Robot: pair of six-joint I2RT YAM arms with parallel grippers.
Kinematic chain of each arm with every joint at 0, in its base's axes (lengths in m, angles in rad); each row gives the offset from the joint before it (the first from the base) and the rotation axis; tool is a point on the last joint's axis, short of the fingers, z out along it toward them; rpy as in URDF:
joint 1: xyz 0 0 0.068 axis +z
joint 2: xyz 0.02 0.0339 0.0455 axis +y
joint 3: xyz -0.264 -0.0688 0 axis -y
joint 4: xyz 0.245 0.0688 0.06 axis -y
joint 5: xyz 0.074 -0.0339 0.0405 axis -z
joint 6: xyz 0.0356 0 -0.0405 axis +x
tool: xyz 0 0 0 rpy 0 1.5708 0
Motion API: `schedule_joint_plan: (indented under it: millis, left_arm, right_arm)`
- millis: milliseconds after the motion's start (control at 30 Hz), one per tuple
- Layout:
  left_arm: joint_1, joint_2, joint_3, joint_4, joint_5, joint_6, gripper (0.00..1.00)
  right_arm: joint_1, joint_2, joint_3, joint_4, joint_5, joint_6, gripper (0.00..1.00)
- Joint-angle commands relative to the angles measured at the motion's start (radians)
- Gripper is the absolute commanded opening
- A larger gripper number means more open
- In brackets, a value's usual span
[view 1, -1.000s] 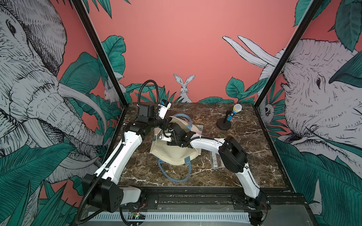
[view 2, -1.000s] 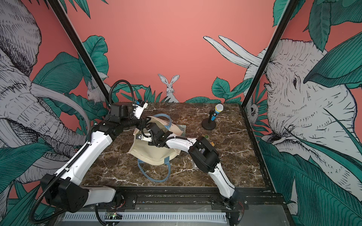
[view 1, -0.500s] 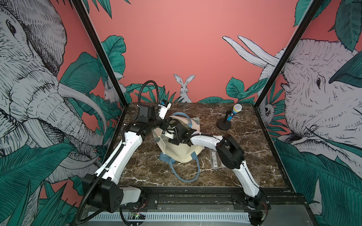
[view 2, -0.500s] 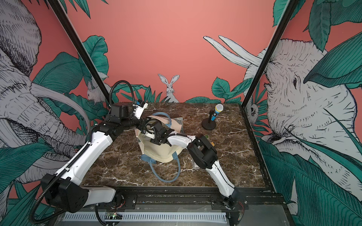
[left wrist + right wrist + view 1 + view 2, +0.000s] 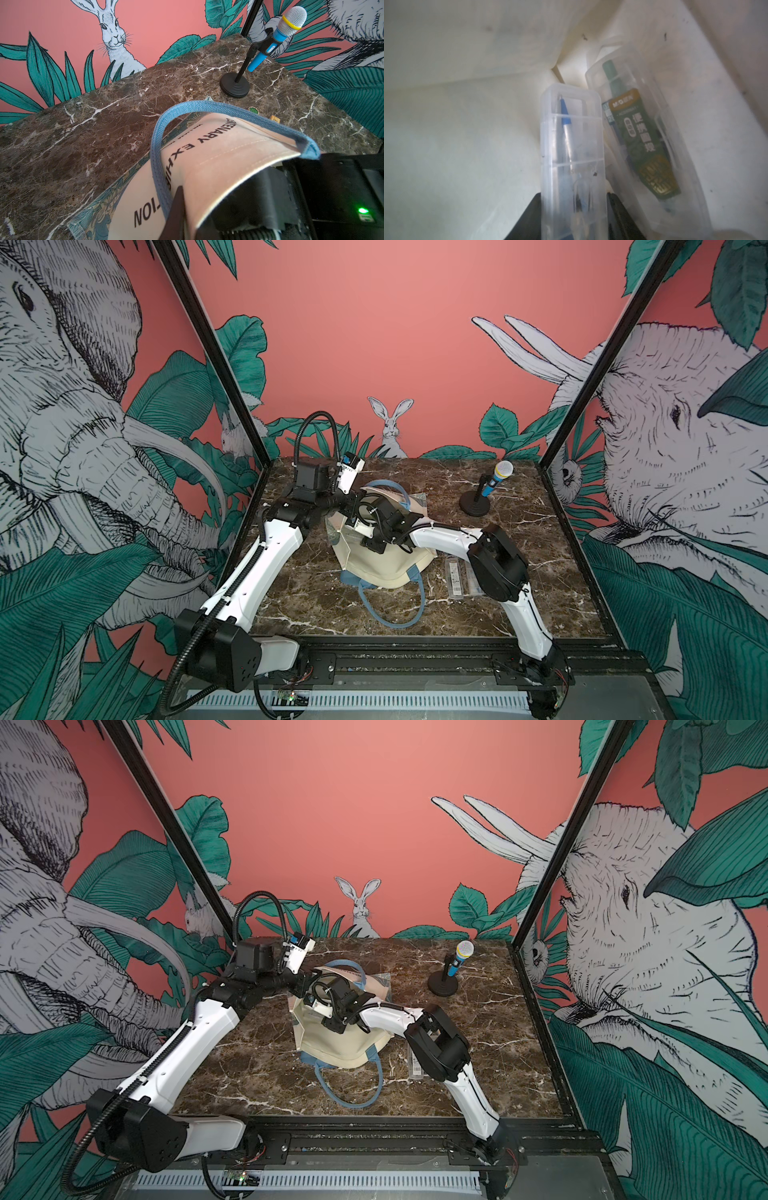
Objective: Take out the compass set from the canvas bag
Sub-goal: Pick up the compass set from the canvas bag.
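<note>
Both top views: bright, even light, with only faint, soft shadows beside the canvas bag. Left wrist view: bag cloth nearest the lens is soft. Right wrist view, inside the bag: dim, milky light through the cloth. The clear case is blurred and low in contrast.

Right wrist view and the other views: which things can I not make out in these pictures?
- Right wrist view: the bottom edge cuts off the right jaws. Whether they clamp the clear case is unclear.
- Same view: the green-labelled case is blurred and its small print is unreadable.
- Both top views: the right arm and the canvas bag cloth hide both cases.
- Left wrist view: bag cloth hides one side of the left jaws.
</note>
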Motion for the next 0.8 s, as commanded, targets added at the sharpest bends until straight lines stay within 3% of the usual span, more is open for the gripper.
schedule_joint_plan:
  millis: [0, 333, 767]
  left_arm:
    - [-0.008, -0.053, 0.009, 0.049, 0.038, 0.001, 0.00]
    - [-0.008, -0.052, 0.008, 0.047, 0.031, 0.005, 0.00]
    - [-0.008, -0.048, 0.009, 0.047, 0.019, 0.004, 0.00]
  right_arm:
    - [0.009, -0.061, -0.031, -0.028, -0.024, 0.046, 0.37]
    - [0.032, -0.139, -0.089, -0.046, 0.021, 0.111, 0.28]
    - [0.041, -0.270, -0.172, -0.128, 0.083, 0.158, 0.27]
